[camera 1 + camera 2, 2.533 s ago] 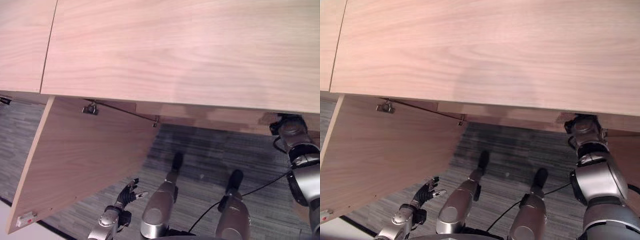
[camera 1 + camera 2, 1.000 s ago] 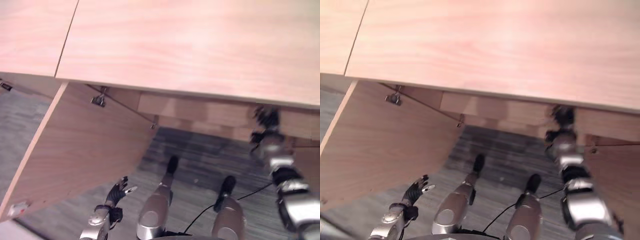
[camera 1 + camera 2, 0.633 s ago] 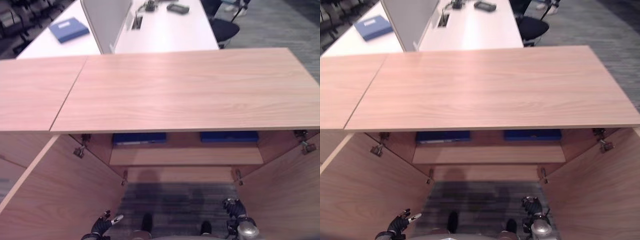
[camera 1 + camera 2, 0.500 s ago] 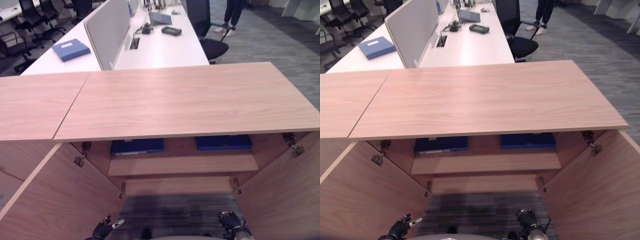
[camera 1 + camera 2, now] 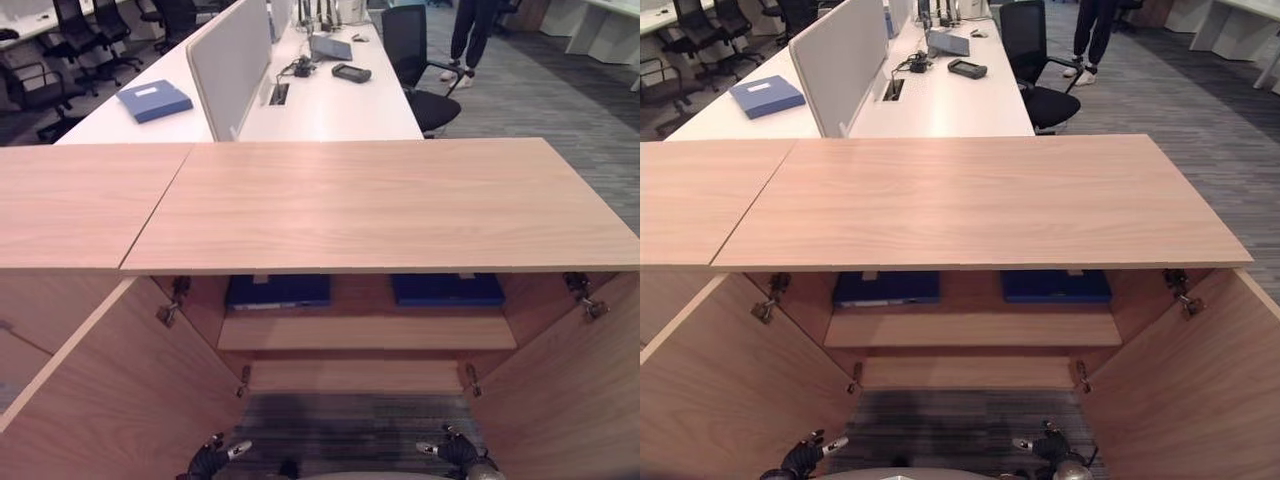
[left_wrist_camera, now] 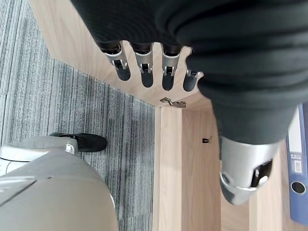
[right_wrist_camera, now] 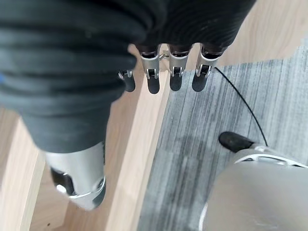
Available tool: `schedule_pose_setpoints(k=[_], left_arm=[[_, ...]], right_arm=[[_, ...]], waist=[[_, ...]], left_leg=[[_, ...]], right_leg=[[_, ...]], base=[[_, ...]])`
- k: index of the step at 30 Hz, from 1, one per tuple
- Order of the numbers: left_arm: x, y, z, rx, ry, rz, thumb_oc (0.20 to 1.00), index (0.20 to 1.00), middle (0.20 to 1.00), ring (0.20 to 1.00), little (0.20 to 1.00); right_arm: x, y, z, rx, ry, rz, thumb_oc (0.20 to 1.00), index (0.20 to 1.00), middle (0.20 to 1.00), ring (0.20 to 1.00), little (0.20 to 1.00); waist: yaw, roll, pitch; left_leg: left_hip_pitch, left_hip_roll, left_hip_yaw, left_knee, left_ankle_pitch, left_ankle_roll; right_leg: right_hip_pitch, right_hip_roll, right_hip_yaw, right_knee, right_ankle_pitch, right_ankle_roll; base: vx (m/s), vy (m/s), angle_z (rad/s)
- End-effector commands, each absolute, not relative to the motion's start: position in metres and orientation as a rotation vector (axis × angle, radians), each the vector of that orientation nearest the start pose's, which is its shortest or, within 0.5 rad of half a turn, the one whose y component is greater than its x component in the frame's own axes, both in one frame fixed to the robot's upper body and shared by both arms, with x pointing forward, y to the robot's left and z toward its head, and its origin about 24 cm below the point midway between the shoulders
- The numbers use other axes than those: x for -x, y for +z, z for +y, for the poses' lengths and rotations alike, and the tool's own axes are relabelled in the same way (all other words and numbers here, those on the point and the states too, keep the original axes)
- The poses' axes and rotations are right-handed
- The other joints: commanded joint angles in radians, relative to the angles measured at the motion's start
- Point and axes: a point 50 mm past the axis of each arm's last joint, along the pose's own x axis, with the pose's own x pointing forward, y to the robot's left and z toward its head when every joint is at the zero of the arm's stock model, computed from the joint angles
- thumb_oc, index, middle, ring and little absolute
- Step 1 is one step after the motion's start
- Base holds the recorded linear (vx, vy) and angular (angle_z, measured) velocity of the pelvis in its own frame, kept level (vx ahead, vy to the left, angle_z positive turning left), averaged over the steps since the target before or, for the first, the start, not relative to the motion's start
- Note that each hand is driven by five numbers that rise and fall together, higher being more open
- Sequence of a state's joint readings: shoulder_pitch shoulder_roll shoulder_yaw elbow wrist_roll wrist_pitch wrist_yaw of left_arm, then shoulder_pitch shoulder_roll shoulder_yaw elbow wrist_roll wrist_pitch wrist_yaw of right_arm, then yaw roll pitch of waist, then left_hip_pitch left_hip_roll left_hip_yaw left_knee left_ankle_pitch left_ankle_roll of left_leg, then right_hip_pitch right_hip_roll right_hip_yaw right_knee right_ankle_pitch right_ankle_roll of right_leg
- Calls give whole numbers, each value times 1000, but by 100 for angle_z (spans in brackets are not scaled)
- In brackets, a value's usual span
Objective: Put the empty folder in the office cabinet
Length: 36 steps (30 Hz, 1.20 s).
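Cabinet [image 5: 380, 205] stood open, two blue folders [image 5: 278, 291] half hidden under its top; left hand [image 6: 144, 67] and right hand [image 7: 168, 72] hung relaxed, holding nothing.

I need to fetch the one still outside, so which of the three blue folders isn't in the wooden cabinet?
The blue folder lying on the white desk behind the cabinet; the other two folders lie on its upper shelf.

Left hand [image 6: 159, 72]: silver fingers, dark tips, dark ribbed cover over back and wrist, silver thumb apart. Right hand [image 7: 168, 72]: identical build.
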<state>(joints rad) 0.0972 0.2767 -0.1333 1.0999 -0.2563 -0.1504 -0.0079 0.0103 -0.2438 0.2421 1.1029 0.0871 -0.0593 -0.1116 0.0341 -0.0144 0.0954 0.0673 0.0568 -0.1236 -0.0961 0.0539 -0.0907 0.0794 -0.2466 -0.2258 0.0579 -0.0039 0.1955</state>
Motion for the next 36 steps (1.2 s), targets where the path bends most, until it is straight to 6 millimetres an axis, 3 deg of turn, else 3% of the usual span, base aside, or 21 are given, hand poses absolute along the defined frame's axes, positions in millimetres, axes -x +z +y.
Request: schedule_pose_setpoints(k=[1,6,8,9,10,12,14,15,19,22,28,32,36], left_arm=[[-129,-140,242,-156,142,925,1000,1000,1000,1000,1000],[-134,-137,248,-152,184,902,1000,1000,1000,1000,1000],[-134,-137,248,-100,237,892,1000,1000,1000,1000,1000],[-134,-137,248,-99,237,892,1000,1000,1000,1000,1000],[-138,-137,244,-88,240,881,1000,1000,1000,1000,1000],[-139,-137,240,-76,237,877,1000,1000,1000,1000,1000],[-137,-138,240,-69,231,885,1000,1000,1000,1000,1000],[-134,-138,240,-69,224,892,1000,1000,1000,1000,1000],[-129,-141,239,-71,221,915,1000,1000,1000,1000,1000],[-122,-144,238,-46,256,935,1000,1000,1000,1000,1000],[-118,-148,233,-72,217,966,1000,1000,1000,1000,1000],[-121,-146,235,-136,146,971,1000,1000,1000,1000,1000],[-125,-143,243,-171,145,964,1000,1000,1000,1000,1000]], right_arm=[[-148,-143,-209,316,-41,950,1000,1000,1000,1000,1000],[-146,-143,-206,263,-50,941,1000,1000,1000,1000,1000],[-155,-138,-207,230,-66,895,1000,1000,1000,1000,1000],[-156,-138,-207,230,-66,895,1000,1000,1000,1000,1000],[-167,-131,-213,253,-67,855,1000,1000,1000,1000,1000],[-178,-125,-222,291,-77,829,1000,1000,1000,1000,1000],[-179,-124,-230,304,-99,841,1000,1000,1000,1000,1000],[-174,-126,-233,301,-112,866,1000,1000,1000,1000,1000],[-161,-133,-241,271,-173,923,1000,1000,1000,1000,1000],[-147,-138,-244,244,-212,967,1000,1000,1000,1000,1000],[-131,-144,-247,236,-238,1025,1000,1000,1000,1000,1000],[-119,-148,-252,200,-303,1065,1000,1000,1000,1000,1000],[-120,-148,-251,162,-331,1068,1000,1000,1000,1000,1000]], waist=[[36,24,45],[64,23,38],[90,45,58],[84,46,59],[83,55,76],[76,51,90],[47,35,84],[39,27,78],[16,13,54],[0,15,28],[5,33,5],[22,18,1],[33,7,5]], left_leg=[[-35,-10,-55,52,-61,3],[-90,-8,-136,51,-21,-37],[-141,12,-173,47,37,-81],[-141,12,-179,46,39,-82],[-182,21,-158,47,71,-100],[-208,47,-43,80,65,-87],[-171,121,184,151,13,-61],[-145,142,237,196,-19,-57],[-43,179,243,296,-35,-79],[27,215,243,264,-17,-104],[83,229,204,158,-39,-124],[81,164,175,97,-126,-94],[85,108,162,65,-147,-66]], right_leg=[[-48,86,188,156,-94,23],[6,98,146,65,-134,-22],[23,107,85,18,-132,-36],[26,108,80,16,-132,-37],[30,112,52,-9,-124,-45],[21,96,23,-25,-106,-47],[-12,68,-31,-9,-82,-50],[-23,60,-54,-3,-79,-59],[-25,39,-149,-8,-53,-79],[-28,28,-212,-17,-29,-76],[-34,10,-269,11,-17,-64],[-26,-65,-288,11,46,-20],[-29,-116,-280,7,90,14]], base=[[-112,-99,102],[-56,-152,110],[-164,-163,108],[-255,-114,62],[-206,-16,64],[-274,20,135],[-314,8,107],[-258,-13,68],[-171,23,101],[-84,122,91],[-34,185,84],[-27,321,54],[-30,250,19]])
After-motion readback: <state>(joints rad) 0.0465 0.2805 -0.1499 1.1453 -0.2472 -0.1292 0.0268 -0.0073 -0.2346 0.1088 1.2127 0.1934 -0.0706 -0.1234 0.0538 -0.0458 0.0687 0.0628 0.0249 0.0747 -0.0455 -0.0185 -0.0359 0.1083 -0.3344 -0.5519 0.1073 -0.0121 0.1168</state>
